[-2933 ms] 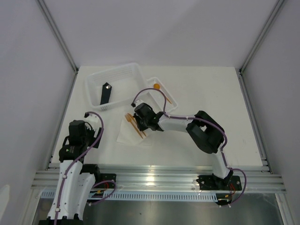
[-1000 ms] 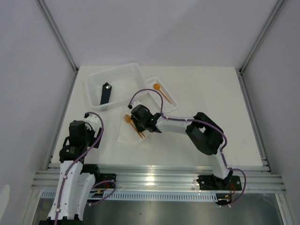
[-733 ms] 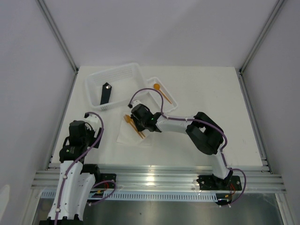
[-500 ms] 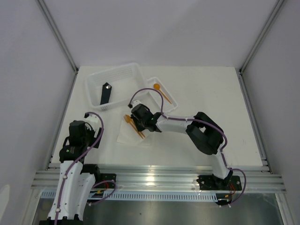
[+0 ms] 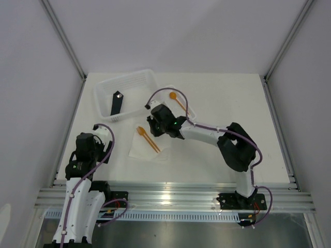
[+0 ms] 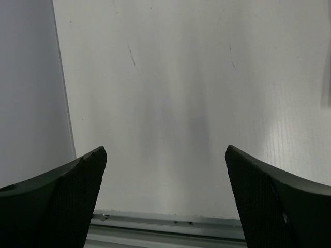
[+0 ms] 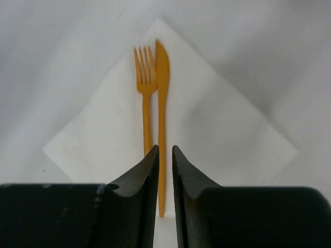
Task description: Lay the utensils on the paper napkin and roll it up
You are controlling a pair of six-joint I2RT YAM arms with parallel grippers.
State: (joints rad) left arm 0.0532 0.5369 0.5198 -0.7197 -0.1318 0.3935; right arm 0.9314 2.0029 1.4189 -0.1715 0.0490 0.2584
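My left end effector (image 6: 165,155), at the lower left of the overhead view, hangs over bare surface (image 6: 170,77). Its fingers are spread wide with nothing between them. I judge it is parked there to leave the middle free for my other arm.

Toward the upper left sits the large tray (image 5: 124,80), holding only the black bar (image 5: 117,102), which is no part of this job.

Left of centre lies the napkin (image 5: 138,151), flat on the surface and turned like a diamond in my right wrist view. On it the fork (image 7: 146,85) and knife (image 7: 162,98) lie side by side, tines and blade tip pointing the same way along the diagonal. That placement suits rolling, since a corner can fold over the pair.

Just right of them, my right end effector (image 7: 164,151) hovers by the napkin's upper right edge. Its fingers are drawn almost together with a narrow slit showing, and it holds nothing. The knife handle shows through that slit. I cannot quite tell whether my tips clear it, though the overhead view suggests they do.

Further right and up, the spoon (image 5: 176,99) lies in the small tray (image 5: 187,101), not yet on the napkin. I judge fetching it is the step in hand, and its thin handle calls for a careful pinch.
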